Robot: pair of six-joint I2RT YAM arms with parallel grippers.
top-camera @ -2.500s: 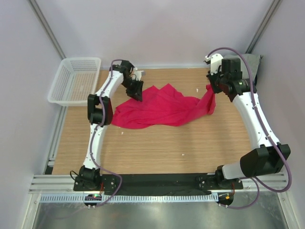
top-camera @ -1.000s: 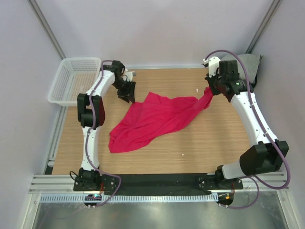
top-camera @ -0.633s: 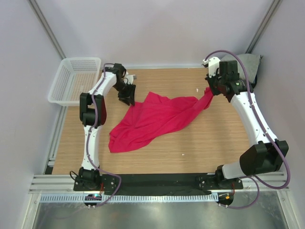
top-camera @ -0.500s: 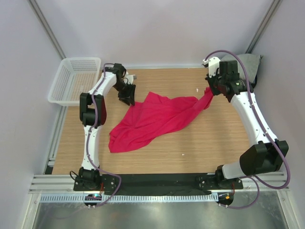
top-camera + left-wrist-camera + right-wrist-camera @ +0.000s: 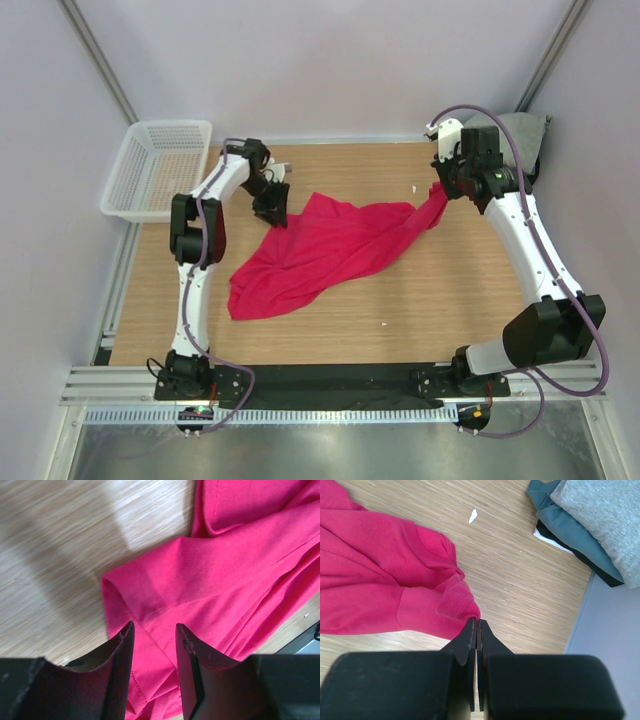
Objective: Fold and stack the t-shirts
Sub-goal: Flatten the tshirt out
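Observation:
A crimson-pink t-shirt (image 5: 320, 250) lies crumpled across the middle of the table. My right gripper (image 5: 437, 192) is shut on its right sleeve corner (image 5: 460, 605) and holds that end lifted at the far right. My left gripper (image 5: 274, 208) is open just above the shirt's far left corner, its fingers (image 5: 120, 650) straddling the hemmed edge (image 5: 150, 612) with nothing held. Folded light grey (image 5: 600, 515) and dark blue-grey (image 5: 570, 530) shirts are stacked at the far right, a sliver of white (image 5: 550, 537) under them.
A white mesh basket (image 5: 155, 165) stands off the table's far left corner. Small white scraps (image 5: 414, 189) lie on the wood near the right gripper and near the front (image 5: 383, 323). The folded stack (image 5: 520, 140) sits behind the right arm.
The left gripper let go of the shirt, whose left part dropped and spread toward the front left. It then shifted slightly toward the front, to the shirt's far corner. The right gripper stayed put.

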